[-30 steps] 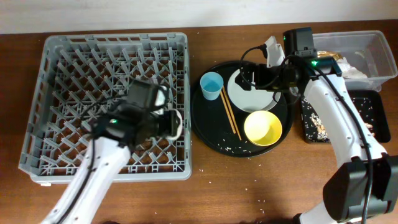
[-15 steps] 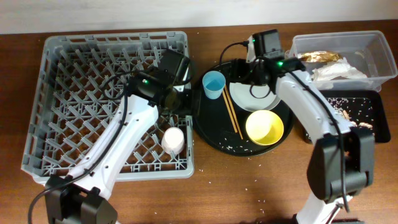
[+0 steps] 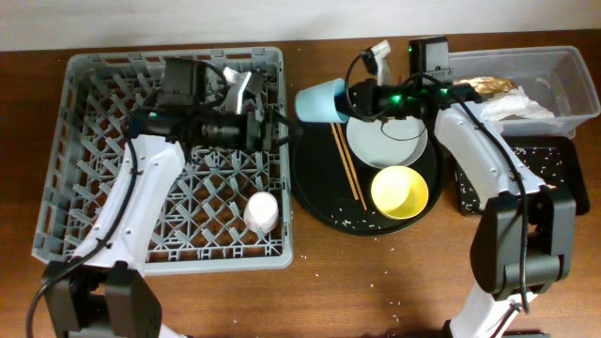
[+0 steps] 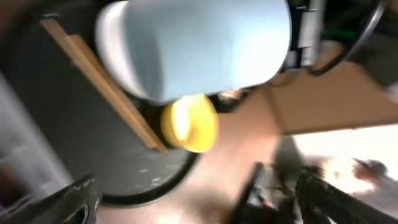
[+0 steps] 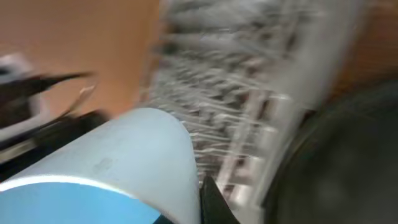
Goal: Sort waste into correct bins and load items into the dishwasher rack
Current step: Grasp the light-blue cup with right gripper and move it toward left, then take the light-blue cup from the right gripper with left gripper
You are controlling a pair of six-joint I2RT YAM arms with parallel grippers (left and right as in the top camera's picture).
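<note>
My right gripper [image 3: 346, 101] is shut on the rim of the light-blue cup [image 3: 319, 101]. It holds the cup tilted on its side above the far left edge of the round black tray [image 3: 310, 192]. In the right wrist view the cup [image 5: 106, 168] fills the lower left, with one dark finger [image 5: 212, 202] against its wall. My left gripper [image 3: 282, 127] stands open at the right rim of the grey dishwasher rack [image 3: 84, 141], pointing at the cup [image 4: 193, 43]. A small pale pink cup [image 3: 261, 210] sits in the rack. The white plate [image 3: 387, 141], yellow bowl [image 3: 398, 192] and chopsticks [image 3: 347, 169] lie on the round tray.
The clear tub [image 3: 563, 70] at the far right holds a crumpled napkin [image 3: 512, 108] and a gold-brown wrapper [image 3: 488, 86]. In front of it the black tray [image 3: 554, 183] carries rice and scraps. Rice grains are scattered on the round tray and the table.
My right gripper has shut on the light-blue cup and lifted it, tipping it leftward. My left gripper let go of the pink cup in the rack, opened and swung to the rack's right rim.
</note>
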